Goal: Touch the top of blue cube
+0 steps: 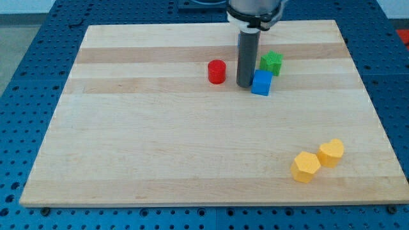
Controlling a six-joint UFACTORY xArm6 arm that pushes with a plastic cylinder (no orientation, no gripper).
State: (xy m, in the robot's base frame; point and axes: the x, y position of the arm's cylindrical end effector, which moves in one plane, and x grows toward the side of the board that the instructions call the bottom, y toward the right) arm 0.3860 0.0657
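The blue cube [261, 83] sits on the wooden board [160, 140] in the upper middle of the view. My tip [244, 85] is at the cube's left side, touching it or nearly so. A green block [271, 62], star-like in shape, lies just above and to the right of the blue cube. A red cylinder [216, 71] stands to the left of my tip, a short gap away.
Two yellow blocks lie side by side near the board's lower right: a hexagonal one [306, 167] and one [331, 153] just above and right of it. The board rests on a blue perforated table [25, 76].
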